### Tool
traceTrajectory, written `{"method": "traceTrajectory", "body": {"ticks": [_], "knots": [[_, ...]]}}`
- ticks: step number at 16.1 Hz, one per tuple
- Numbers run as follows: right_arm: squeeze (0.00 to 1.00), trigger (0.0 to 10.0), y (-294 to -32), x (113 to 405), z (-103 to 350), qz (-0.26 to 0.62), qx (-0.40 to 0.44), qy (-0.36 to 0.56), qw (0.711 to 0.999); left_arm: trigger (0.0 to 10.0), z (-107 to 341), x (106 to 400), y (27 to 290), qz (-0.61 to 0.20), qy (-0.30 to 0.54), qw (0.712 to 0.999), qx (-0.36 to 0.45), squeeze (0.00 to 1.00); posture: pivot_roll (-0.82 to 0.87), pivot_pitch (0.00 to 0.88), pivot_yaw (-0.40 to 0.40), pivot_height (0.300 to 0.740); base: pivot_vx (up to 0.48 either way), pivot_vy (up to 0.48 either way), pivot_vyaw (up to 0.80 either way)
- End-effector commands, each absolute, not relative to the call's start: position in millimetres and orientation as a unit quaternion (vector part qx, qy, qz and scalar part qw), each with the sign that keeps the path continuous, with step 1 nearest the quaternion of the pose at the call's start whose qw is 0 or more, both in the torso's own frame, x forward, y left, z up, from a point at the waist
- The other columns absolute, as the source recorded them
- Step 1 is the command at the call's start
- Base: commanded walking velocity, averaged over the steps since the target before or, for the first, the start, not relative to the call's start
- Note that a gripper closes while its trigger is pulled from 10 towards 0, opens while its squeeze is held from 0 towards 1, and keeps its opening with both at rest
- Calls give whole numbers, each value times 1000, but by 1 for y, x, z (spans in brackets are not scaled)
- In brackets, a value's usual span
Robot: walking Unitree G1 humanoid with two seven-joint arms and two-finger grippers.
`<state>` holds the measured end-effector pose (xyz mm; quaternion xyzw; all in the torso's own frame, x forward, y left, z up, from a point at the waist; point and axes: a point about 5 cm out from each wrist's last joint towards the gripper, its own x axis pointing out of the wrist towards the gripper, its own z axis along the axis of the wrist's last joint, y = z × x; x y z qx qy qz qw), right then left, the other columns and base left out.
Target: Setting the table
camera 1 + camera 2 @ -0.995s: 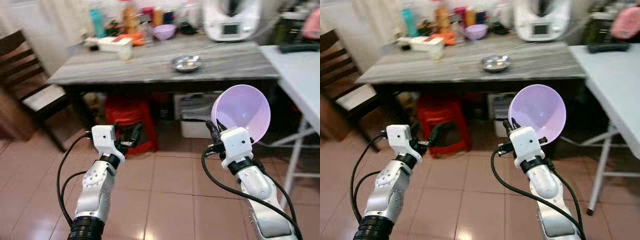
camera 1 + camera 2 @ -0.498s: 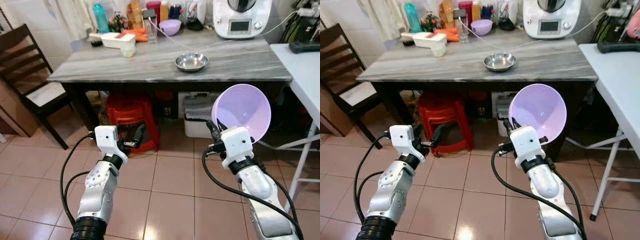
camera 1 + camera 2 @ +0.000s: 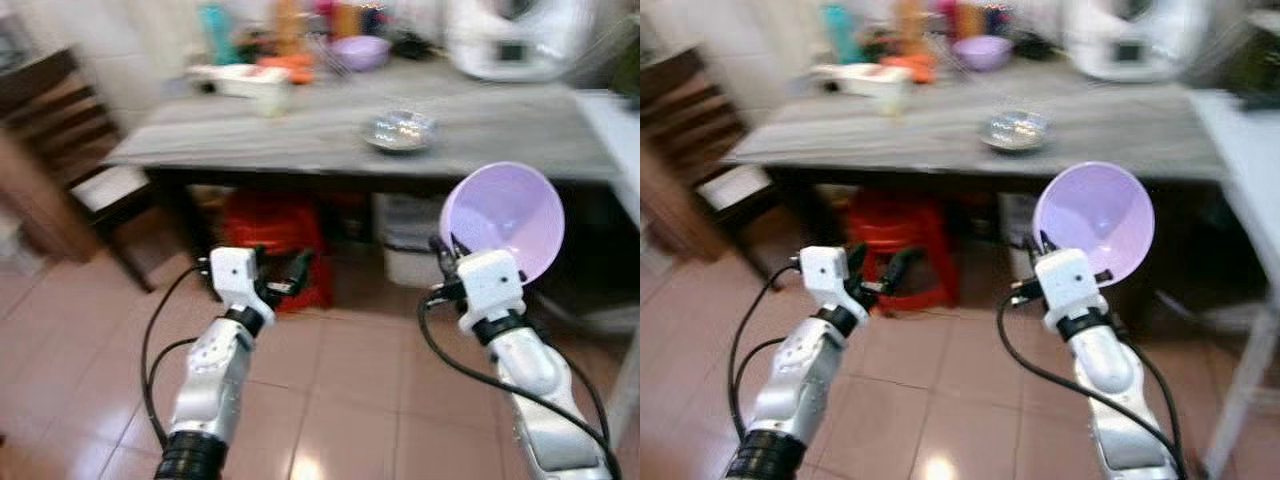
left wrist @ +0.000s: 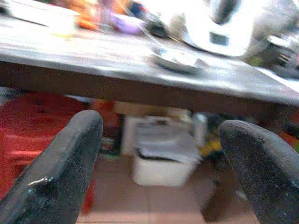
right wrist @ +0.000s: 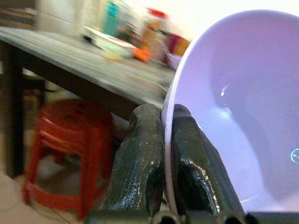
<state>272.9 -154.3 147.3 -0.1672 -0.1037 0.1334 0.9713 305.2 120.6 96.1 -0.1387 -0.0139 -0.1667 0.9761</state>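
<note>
Glossy lilac plastic bowl (image 3: 503,219), tipped on edge with its hollow facing the camera, rim pinched between two black fingers (image 5: 140,158), held above the floor in front of the grey table (image 3: 300,135).

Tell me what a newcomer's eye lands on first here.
The lilac bowl, pinched by its rim in the right gripper and held up on edge before the grey table. Next, the steel dish on that table, and the red stool beneath. The left gripper hangs open, empty.
</note>
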Motion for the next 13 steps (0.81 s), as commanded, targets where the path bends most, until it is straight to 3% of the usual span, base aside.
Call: {"method": "traceTrajectory", "body": {"ticks": [1, 5, 8, 13], "knots": [[0, 10000, -145, 273, 153, 149, -165, -118, 968, 10000, 96, 306, 130, -154, -14, 978, -138, 0, -122, 0, 108, 740, 337, 0, 513], [0, 10000, -145, 273, 154, 148, -166, -120, 968, 10000, 97, 306, 127, -160, -13, 977, -139, 0, -126, 0, 109, 740, 346, 0, 452], [0, 10000, -146, 273, 152, 141, -155, -113, 971, 10000, 96, 306, 127, -161, -13, 977, -139, 0, -126, 0, 109, 740, 347, 0, 0], [0, 10000, -146, 275, 152, 144, -153, -113, 971, 10000, 96, 306, 125, -164, -12, 976, -140, 0, -124, 0, 104, 740, 344, 0, -616]]}}
